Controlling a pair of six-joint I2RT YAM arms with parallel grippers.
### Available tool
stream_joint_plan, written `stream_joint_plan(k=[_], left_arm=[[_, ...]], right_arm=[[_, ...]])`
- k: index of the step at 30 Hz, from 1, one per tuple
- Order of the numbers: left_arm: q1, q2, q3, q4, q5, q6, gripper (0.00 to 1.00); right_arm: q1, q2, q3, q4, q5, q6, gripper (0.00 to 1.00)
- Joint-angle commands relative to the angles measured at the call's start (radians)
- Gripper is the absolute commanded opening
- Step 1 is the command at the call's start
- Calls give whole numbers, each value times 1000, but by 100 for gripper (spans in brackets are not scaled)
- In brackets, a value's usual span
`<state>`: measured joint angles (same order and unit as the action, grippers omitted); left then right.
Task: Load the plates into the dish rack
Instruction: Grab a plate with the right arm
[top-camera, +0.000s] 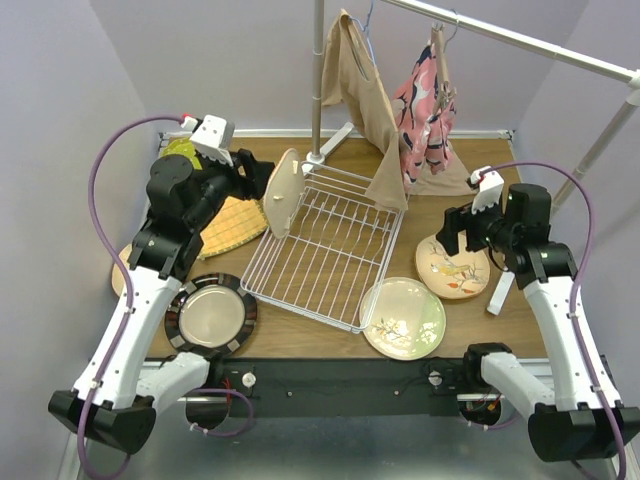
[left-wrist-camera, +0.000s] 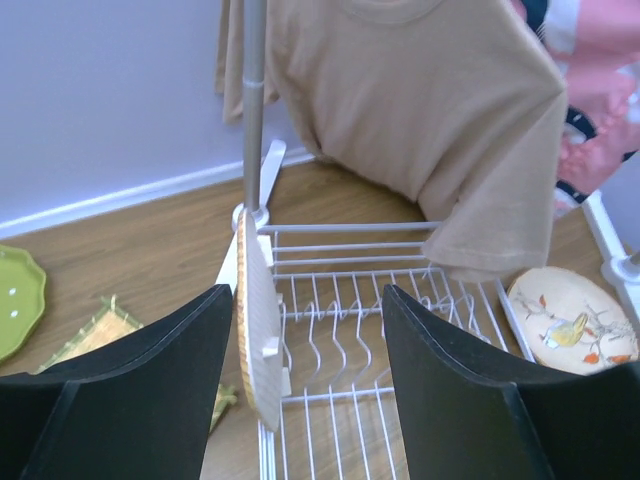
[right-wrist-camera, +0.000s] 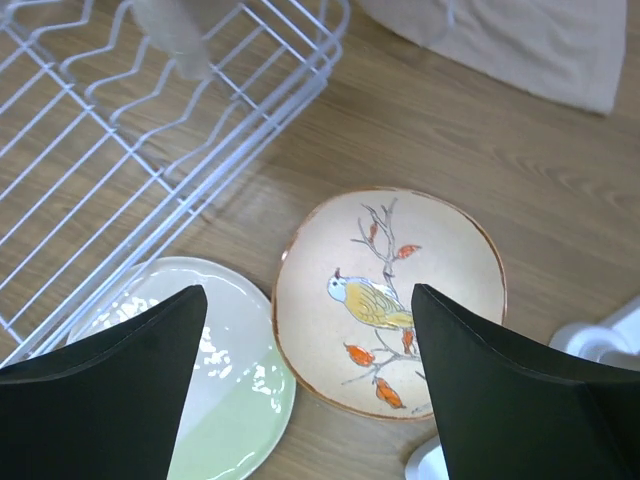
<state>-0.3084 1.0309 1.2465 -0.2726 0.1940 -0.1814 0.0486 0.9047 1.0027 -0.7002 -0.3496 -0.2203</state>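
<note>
Backdrop: lilac walls, a brown wooden table (top-camera: 290, 335), and a white clothes rail (top-camera: 318, 80) carrying 2 garments, a tan top (top-camera: 365, 100) and a pink patterned one (top-camera: 425, 110).
Rack: the white wire dish rack (top-camera: 330, 250) sits mid-table at an angle, with 1 plate in it.
Loaded plate: the cream round plate (top-camera: 283, 190) stands on edge at the rack's far-left end.
Left pincer: the left gripper (left-wrist-camera: 308, 300) is backed off from that plate, jaws well apart. There's a clear gap in between, so nothing is clamped.
Right pincer: the right gripper (right-wrist-camera: 308, 295) hovers, spread wide and holding nothing, over the tan round bird-painted plate (right-wrist-camera: 390, 300).
Waiting flat: the pale-green floral plate (top-camera: 403, 318) lies by the rack's near corner and the silvery dark-rimmed plate (top-camera: 210, 315) left of the rack. The lime-green dotted plate (left-wrist-camera: 15, 300) is at back-left, beside the yellow woven mat (top-camera: 235, 225).
</note>
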Motion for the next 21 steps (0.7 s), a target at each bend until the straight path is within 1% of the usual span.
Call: stream_joint_plan(k=[1,6,8,11,13,15,19,20,21], left_arm=[[3,-89,-84,145,59,-44,71],[3,-153,-153,167,84,-46,71],[3,-172,-174,171,91,-40,71],[3,-210,-209,182,100,-26,71],[3,-235,-225,191,105,-15,71],[3,-253,-236,199,110,6,71],[3,-265,-246,204,117,26,71],[3,-265,-248,205,116,26,71],[2,-264,-251,204,116,28,71]], right_arm=[[-27,60,-10,-15,116,35,92],[-32,149,-10,-42,184,-106,93],[-46,221,3,-80,172,-160,95],[-107,379,62,-168,104,-194,94],[-136,436,95,-214,49,-220,93],[-136,494,119,-225,32,-257,93],[-139,582,145,-229,72,-300,94],[-141,594,151,-229,75,-309,94],[-151,627,169,-228,70,-321,100]])
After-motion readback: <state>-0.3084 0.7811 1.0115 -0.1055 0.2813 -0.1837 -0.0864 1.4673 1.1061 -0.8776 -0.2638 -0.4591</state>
